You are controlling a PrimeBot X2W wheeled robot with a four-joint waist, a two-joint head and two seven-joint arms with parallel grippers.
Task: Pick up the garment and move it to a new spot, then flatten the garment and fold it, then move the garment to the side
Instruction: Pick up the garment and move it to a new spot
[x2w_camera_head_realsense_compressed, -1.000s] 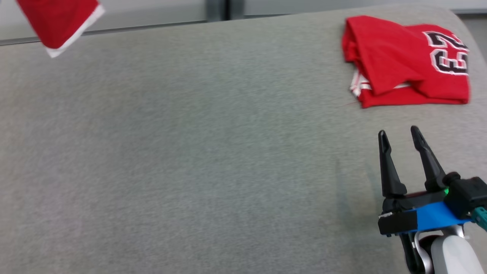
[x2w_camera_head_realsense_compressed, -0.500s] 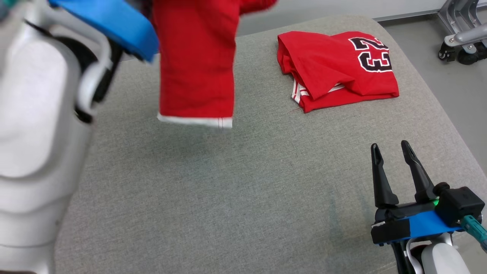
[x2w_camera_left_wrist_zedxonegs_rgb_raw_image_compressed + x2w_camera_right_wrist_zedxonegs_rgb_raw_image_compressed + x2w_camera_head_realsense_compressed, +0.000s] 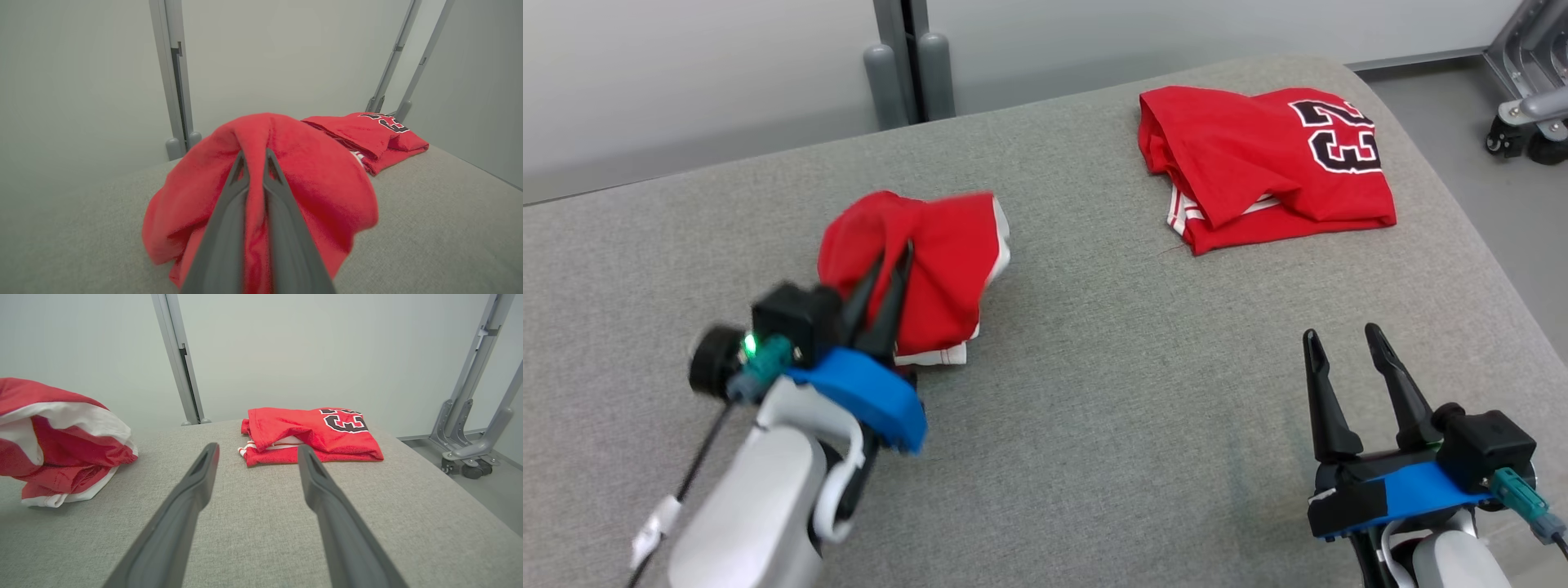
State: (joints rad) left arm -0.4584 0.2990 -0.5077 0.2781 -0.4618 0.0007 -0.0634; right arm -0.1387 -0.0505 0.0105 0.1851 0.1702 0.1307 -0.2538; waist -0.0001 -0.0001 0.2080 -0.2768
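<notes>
Garment (image 3: 931, 269), a red bundle with white trim, is slumping on the grey worktop (image 3: 1094, 408) in the head view. The left end effector (image 3: 895, 251) is clenching a fold, while the right end effector (image 3: 1340, 330) is waiting released. A folded jersey (image 3: 1258, 163) is lying farther back.

From the left wrist, the fingers are pinching red cloth. From the right wrist, the bundle is sitting off left.

The relocating step looks nearly done. Next comes letting go, then spreading it flat.
</notes>
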